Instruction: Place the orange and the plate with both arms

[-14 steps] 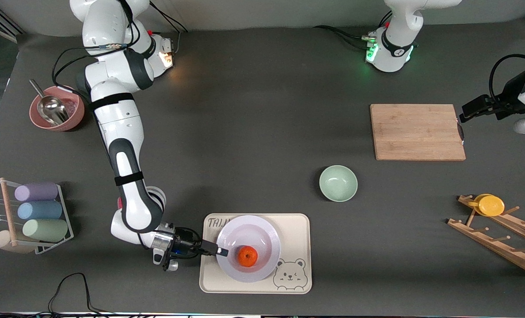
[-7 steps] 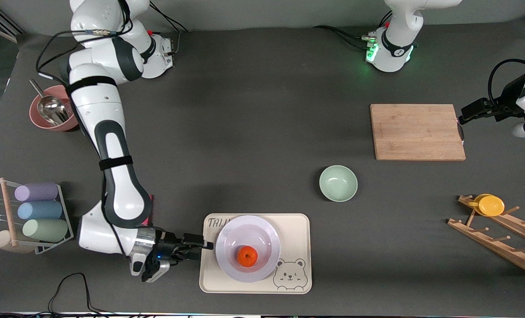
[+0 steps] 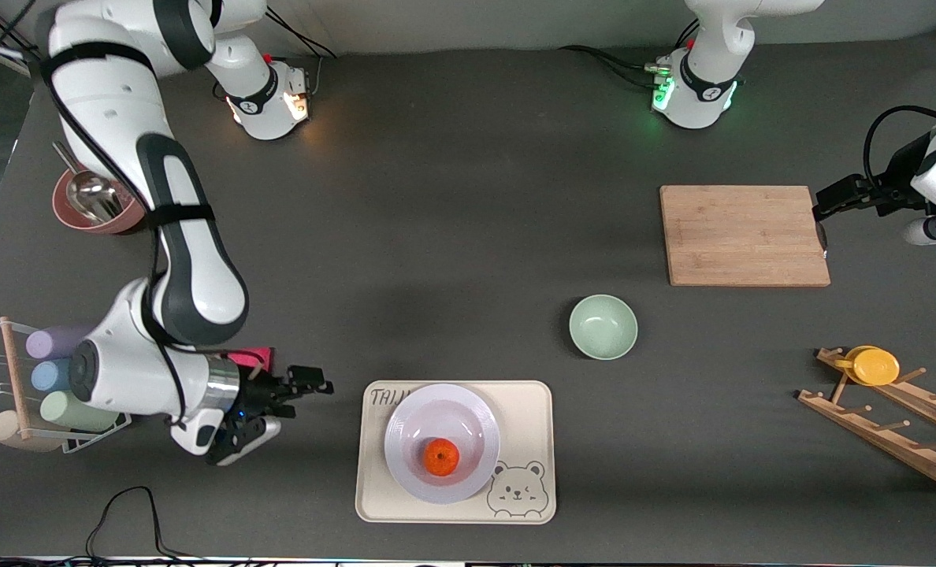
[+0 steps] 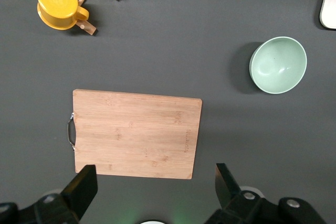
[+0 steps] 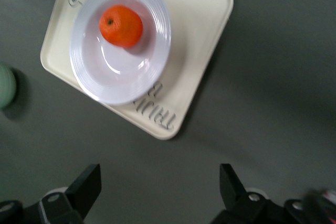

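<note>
The orange [image 3: 441, 457] lies in the white plate [image 3: 410, 417], which rests on the cream bear tray [image 3: 533, 409] near the front edge of the table. In the right wrist view the orange [image 5: 121, 25] sits in the plate [image 5: 84, 72] on the tray [image 5: 199, 30]. My right gripper [image 3: 310, 384] is open and empty over bare table beside the tray, toward the right arm's end. My left gripper [image 3: 822, 206] is open and empty, up over the table at the end of the wooden cutting board [image 3: 744, 235], which also shows in the left wrist view [image 4: 136, 132].
A pale green bowl [image 3: 603, 327] stands between tray and board. A wooden rack with a yellow cup [image 3: 875, 366] is at the left arm's end. A rack of pastel cups [image 3: 66, 376] and a pink bowl with a scoop [image 3: 94, 201] are at the right arm's end.
My right gripper has let go of the plate's rim and drawn back off the tray toward the right arm's end. The plate, orange and left arm stay about as they were.
</note>
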Robot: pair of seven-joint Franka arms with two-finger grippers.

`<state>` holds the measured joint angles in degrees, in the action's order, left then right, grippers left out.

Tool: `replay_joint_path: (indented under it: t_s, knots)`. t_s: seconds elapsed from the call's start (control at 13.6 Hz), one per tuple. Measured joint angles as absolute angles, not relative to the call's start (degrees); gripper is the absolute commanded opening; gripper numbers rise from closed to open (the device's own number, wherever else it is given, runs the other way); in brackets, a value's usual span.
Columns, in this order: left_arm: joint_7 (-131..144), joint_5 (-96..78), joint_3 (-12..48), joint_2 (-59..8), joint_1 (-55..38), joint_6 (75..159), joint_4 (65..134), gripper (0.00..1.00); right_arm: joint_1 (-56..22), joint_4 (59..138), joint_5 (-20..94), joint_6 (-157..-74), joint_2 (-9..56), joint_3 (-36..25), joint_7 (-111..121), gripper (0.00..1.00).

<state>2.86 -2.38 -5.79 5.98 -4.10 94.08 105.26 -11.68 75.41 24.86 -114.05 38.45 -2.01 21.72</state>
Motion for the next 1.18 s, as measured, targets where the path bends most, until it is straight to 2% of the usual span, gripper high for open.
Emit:
replay_joint_path:
  t_s: [0.37, 0.74, 1.18]
  knots:
    - [2.9, -2.4, -5.8, 5.8, -4.2, 94.1, 105.4, 1.00, -11.7, 78.7, 12.0, -108.2, 30.8, -2.6, 17.7, 1.00]
    - [2.9, -2.4, -5.8, 5.8, -4.3, 94.0, 105.5, 1.00, -11.7, 74.4, 7.1, -94.3, 24.5, -2.7, 14.1, 1.00]
    - [2.9, -2.4, -5.4, 5.8, -4.7, 94.1, 105.6, 1.00, -11.6, 72.7, 3.3, -84.2, 17.1, -5.1, 12.9, 1.00]
